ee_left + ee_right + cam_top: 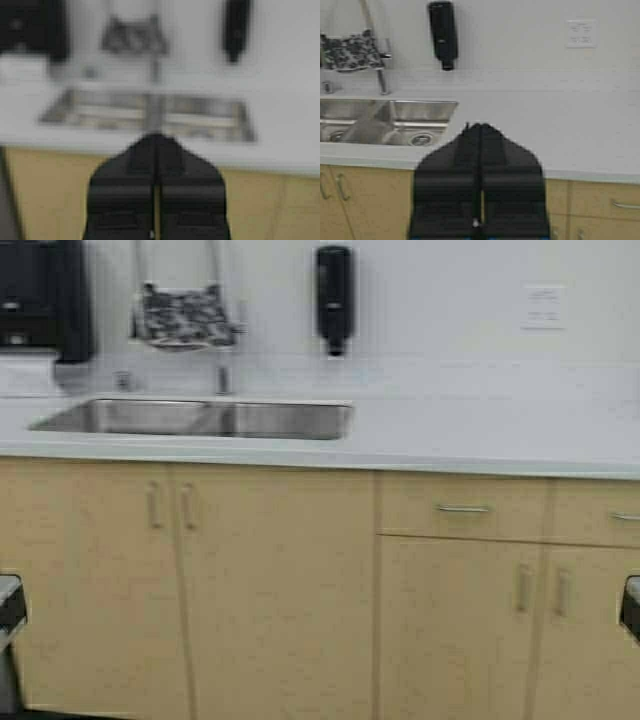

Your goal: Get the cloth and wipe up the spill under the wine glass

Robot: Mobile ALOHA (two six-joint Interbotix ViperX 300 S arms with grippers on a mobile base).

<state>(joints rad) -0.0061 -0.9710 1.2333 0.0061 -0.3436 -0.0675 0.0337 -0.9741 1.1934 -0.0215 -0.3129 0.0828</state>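
Nearest us, our two grippers, left gripper (156,145) and right gripper (479,134), are pressed closed and hold nothing. Beyond, at eleven o'clock, we see one sink (200,418); the one cloth (182,315) hangs over its faucet (223,375). One soap dispenser (334,295) at twelve.

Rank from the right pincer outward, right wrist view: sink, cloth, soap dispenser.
From the right pincer:
1. Sink, set in the countertop, robot's left.
2. Soap dispenser, on the wall behind.
3. Cloth, draped over the faucet, farthest left.
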